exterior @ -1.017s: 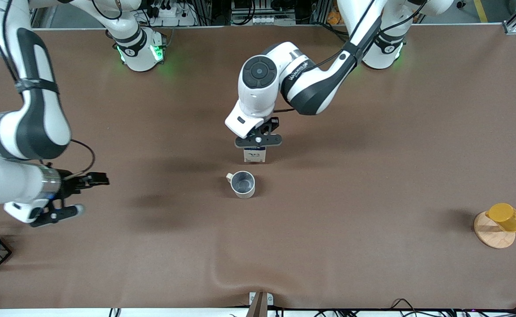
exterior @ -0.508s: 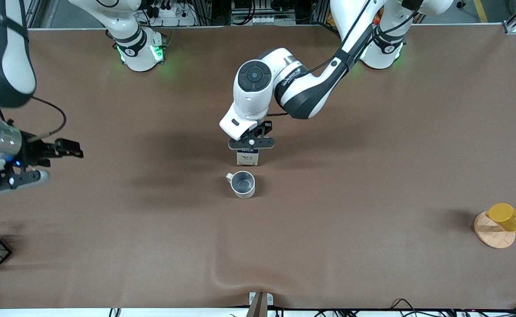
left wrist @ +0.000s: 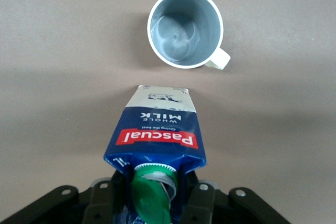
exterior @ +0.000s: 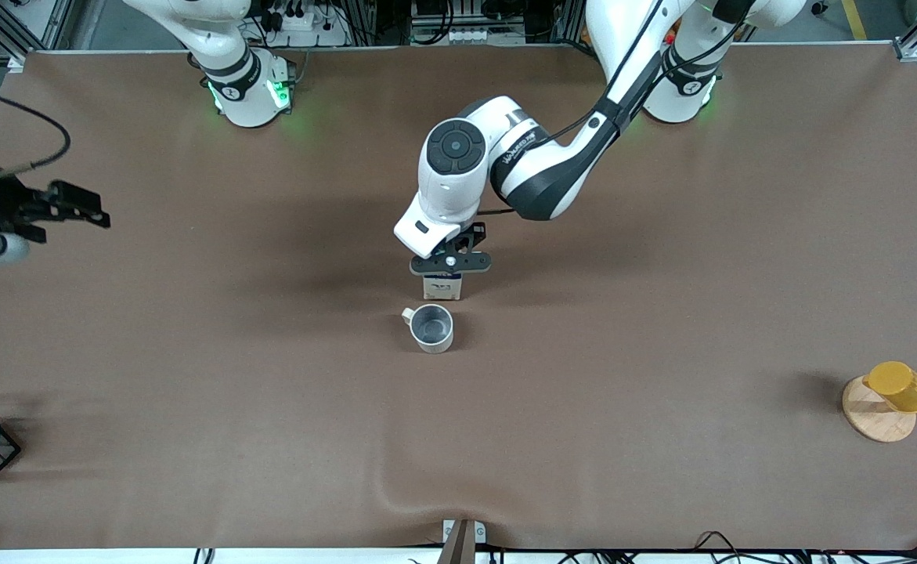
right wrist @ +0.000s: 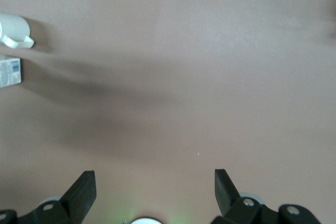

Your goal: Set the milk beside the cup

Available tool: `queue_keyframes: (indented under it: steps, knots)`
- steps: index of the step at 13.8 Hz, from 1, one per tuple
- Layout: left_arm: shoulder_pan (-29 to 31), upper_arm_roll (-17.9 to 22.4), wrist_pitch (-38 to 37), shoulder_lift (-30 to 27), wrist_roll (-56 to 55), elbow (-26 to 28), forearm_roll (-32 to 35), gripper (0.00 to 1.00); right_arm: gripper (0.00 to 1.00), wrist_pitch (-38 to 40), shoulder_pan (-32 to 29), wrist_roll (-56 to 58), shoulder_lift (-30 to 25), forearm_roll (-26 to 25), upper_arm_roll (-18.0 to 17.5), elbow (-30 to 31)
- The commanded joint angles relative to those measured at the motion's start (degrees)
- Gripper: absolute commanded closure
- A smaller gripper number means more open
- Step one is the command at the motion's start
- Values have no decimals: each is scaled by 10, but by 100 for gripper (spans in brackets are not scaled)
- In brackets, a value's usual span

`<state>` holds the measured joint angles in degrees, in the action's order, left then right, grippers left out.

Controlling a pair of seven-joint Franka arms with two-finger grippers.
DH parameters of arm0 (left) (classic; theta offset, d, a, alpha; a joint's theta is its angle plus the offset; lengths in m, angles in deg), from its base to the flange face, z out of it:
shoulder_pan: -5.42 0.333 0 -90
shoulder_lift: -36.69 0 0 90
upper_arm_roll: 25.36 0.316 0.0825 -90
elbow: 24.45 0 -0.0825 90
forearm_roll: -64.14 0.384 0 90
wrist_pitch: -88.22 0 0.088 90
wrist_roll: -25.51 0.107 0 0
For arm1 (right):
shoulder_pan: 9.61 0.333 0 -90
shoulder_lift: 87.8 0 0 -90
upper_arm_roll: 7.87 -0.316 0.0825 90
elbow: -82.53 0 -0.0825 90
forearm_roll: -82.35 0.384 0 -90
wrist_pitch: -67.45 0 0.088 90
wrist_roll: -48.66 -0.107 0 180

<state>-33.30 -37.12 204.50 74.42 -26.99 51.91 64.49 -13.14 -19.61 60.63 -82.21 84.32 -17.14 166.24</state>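
Left wrist view alone shows milk (left wrist: pixel 157 135) cap, label.

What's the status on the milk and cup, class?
Left gripper shut on milk, standing beside cup, farther from camera. Right gripper open, moving up and away. Nothing in the way.

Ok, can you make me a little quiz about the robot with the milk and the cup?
1. True or false: the milk stands inside the cup.
2. Which pincer is on the milk? A) left pincer B) right pincer
3. Fill in: the cup is ___ to the front camera than the milk.

Key
1. False; the milk is beside the cup, apart from it.
2. A; it grips the carton's top, while the right pincer moves up and away, open, over the table's right-arm end.
3. Nearer.
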Motion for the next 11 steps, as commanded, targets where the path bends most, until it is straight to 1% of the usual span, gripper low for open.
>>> queue_keyframes:
  steps: [1,2,3,5,8,9,11]
  knots:
    - [-2,3,4,11,10,-15,-13,52,0,31,-27,-2,-41,16,0,14]
    - [-3,3,5,15,9,-16,-13,50,0,32,-28,-2,-53,16,3,15]
    - [-3,3,6,15,10,-16,-13,43,0,37,-26,-6,-58,16,9,15]
    - [-3,3,6,15,11,-16,-11,0,0,48,-8,-46,-60,16,26,16]
    - [-3,3,1,8,8,-16,-10,0,0,49,60,-86,-60,16,95,21]
    - [-3,3,-8,2,6,-16,-9,0,0,46,67,-86,-59,16,104,22]
    - [0,3,-13,-25,6,-16,-9,0,0,21,71,-85,-60,15,105,36]
